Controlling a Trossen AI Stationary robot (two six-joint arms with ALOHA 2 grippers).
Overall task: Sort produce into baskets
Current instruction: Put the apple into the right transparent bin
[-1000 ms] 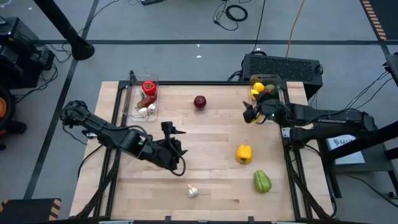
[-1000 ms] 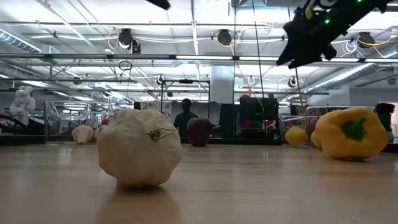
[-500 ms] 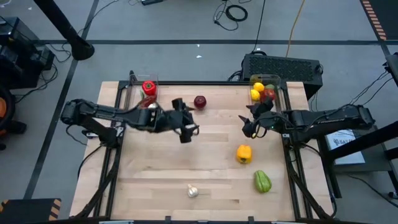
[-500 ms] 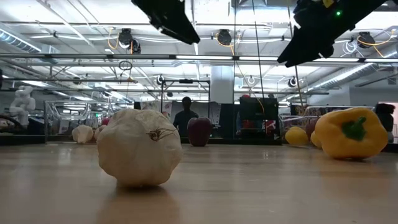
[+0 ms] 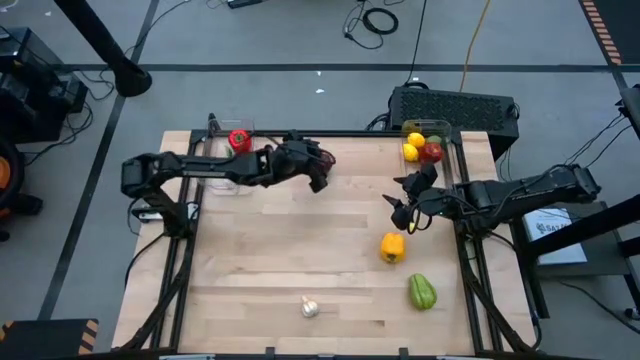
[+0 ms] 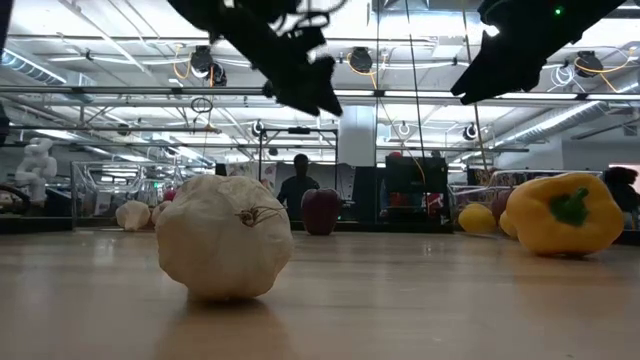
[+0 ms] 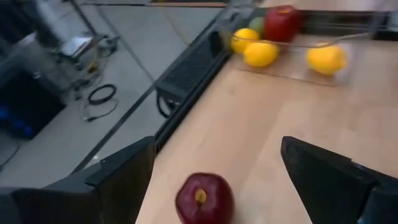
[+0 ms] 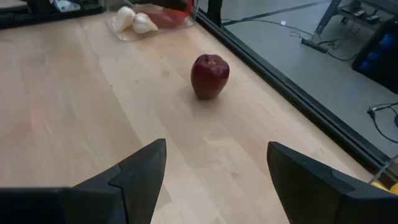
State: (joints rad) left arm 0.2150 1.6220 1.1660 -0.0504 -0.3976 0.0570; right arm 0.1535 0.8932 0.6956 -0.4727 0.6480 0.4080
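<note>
A red apple (image 7: 204, 199) stands on the wooden table near its far edge. My left gripper (image 5: 317, 172) hovers over it, open and touching nothing; the gripper hides the apple in the high view. The apple also shows in the right wrist view (image 8: 209, 76) and the low view (image 6: 320, 212). My right gripper (image 5: 402, 200) is open and empty above the table, just near of the right clear bin (image 5: 447, 142), which holds lemons (image 5: 410, 151) and a red apple (image 5: 432, 152). The left clear bin (image 5: 212, 172) holds a red pepper (image 5: 238, 140) and garlic (image 8: 135, 21).
A yellow pepper (image 5: 392, 247) and a green pepper (image 5: 422, 292) lie on the table's right near part. A white garlic bulb (image 5: 310, 308) lies near the front edge. A black box with cables (image 5: 455, 105) stands beyond the far right corner. A person (image 6: 297, 185) stands far behind.
My left gripper has swung from the table's near middle toward the far edge and to the right, and has come over the red apple. My right gripper has drawn back from the right bin toward the near edge.
</note>
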